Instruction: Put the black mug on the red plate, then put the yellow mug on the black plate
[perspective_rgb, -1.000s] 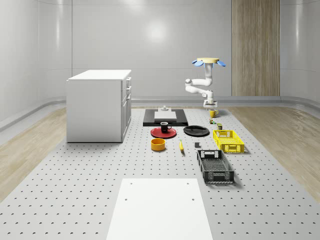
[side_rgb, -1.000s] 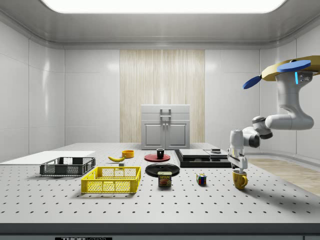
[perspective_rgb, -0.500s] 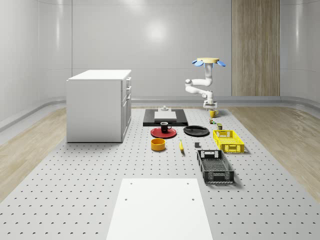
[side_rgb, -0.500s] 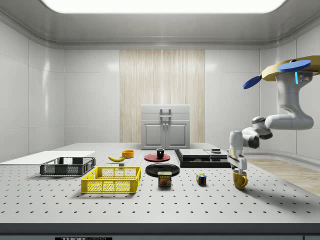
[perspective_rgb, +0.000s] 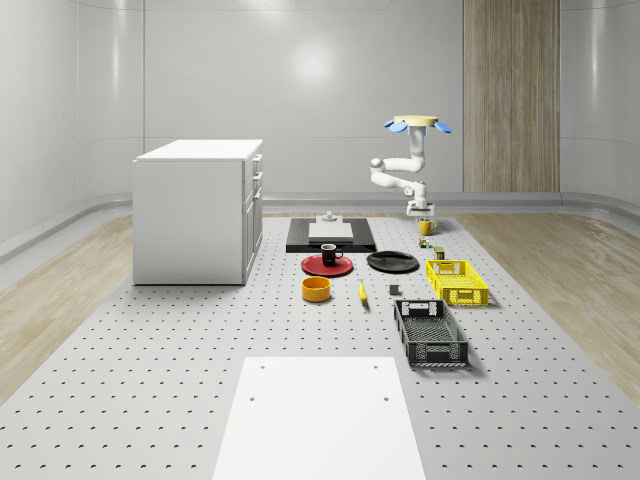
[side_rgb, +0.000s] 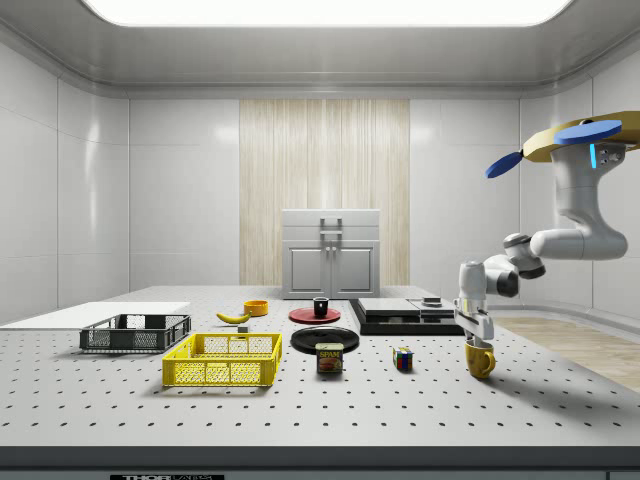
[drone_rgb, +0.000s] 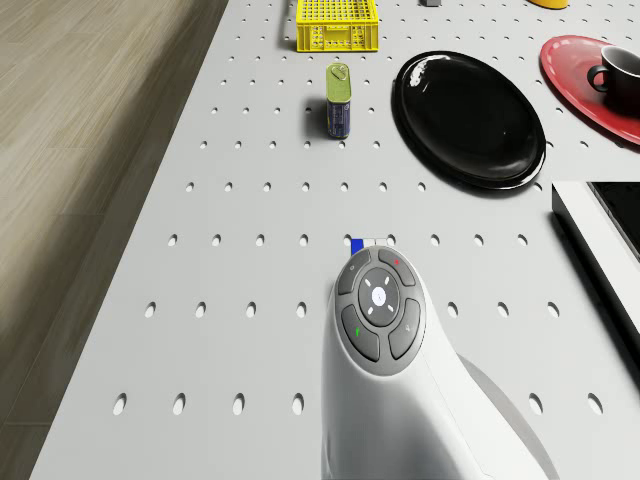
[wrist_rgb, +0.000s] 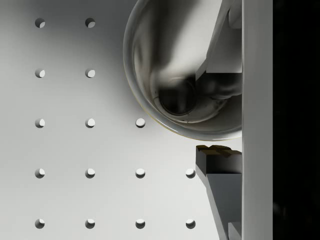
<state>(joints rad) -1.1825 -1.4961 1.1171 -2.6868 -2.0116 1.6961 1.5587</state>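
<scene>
Yellow mug (side_rgb: 480, 359) rim sits between the open claw (side_rgb: 478, 341) fingers, drone hovering above.

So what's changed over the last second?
Nothing visibly moved. The tool stays at the yellow mug's rim on the table, with the drone hovering above. The black mug sits on the red plate; the black plate is bare.

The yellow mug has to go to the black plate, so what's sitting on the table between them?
In the side view, a small colourful cube and a Spam can sit between the yellow mug and the black plate.
</scene>
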